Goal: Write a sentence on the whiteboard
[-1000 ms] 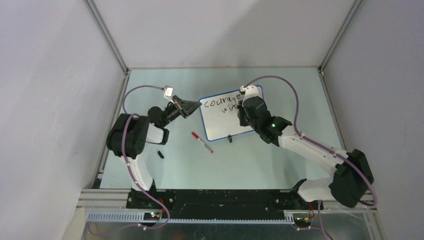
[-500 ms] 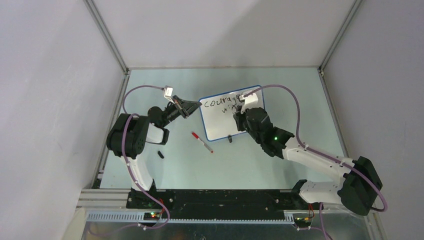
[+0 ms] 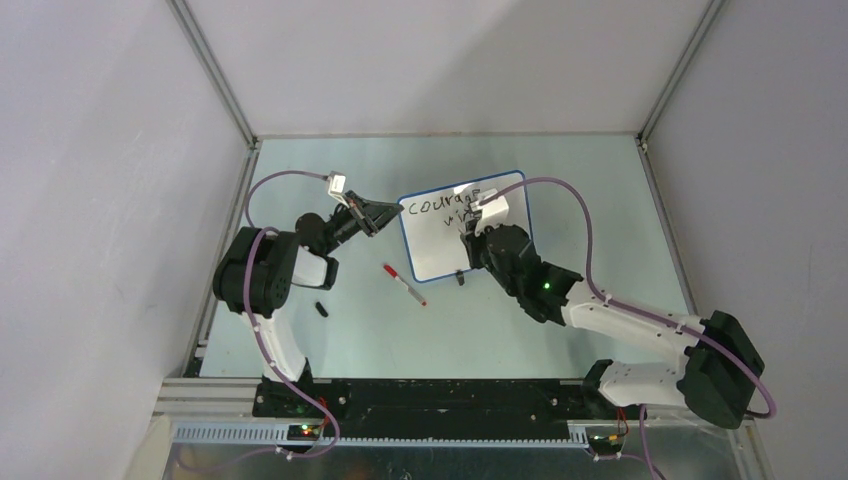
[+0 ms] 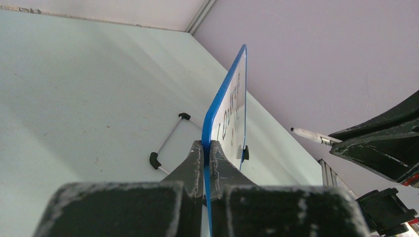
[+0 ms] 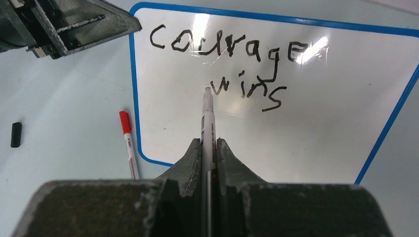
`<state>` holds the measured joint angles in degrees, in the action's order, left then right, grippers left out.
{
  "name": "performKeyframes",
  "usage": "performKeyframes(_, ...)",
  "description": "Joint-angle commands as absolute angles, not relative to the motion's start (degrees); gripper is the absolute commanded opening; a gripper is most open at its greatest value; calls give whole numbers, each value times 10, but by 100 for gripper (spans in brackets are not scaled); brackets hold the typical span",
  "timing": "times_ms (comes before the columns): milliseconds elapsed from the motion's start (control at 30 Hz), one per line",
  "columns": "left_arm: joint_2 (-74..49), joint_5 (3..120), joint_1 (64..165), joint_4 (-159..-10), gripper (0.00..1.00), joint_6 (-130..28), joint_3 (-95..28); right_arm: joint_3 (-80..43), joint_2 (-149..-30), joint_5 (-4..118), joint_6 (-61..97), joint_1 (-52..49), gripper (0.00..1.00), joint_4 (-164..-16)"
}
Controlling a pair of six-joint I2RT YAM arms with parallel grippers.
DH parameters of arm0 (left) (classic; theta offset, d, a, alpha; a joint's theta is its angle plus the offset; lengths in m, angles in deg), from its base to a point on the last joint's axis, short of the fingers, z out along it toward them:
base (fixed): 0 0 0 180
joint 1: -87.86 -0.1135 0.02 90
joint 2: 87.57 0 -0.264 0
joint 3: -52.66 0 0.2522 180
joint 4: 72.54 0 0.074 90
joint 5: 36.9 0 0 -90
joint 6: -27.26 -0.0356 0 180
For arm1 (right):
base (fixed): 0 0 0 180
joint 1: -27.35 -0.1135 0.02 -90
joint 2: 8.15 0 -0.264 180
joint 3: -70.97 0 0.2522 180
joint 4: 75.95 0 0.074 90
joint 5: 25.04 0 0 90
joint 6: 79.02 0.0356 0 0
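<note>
Item: small blue-rimmed white whiteboard (image 3: 430, 250), centre of the pale green table (image 3: 580, 180). We read the black handwritten sentence (image 5: 222, 49) as "courage wins". The left gripper (image 4: 206, 146) is clamped on its 9 o'clock edge. The right gripper (image 5: 208, 144) pinches a white marker pen (image 5: 207, 113). A red-capped pen (image 3: 404, 284) lies at 7 o'clock.

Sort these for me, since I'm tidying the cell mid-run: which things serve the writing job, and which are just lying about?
In use: whiteboard, its edge clamped by the left gripper; the words "courage wins"; marker held in the right gripper.

Lying about: red-capped pen; small black cap farther left.
</note>
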<state>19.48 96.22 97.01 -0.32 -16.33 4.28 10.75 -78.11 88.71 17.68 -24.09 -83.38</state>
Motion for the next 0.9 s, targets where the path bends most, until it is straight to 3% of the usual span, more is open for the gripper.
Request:
performKeyframes(0, 181, 971, 974, 16, 0, -195, 50, 114, -753, 902, 166, -247, 0, -790)
performKeyframes(300, 167, 975, 973, 15, 0, -228, 63, 115, -770, 858, 189, -248, 0, -748)
performKeyframes(867, 170, 974, 973, 14, 0, -229, 62, 42, -814, 843, 194, -247, 0, -956)
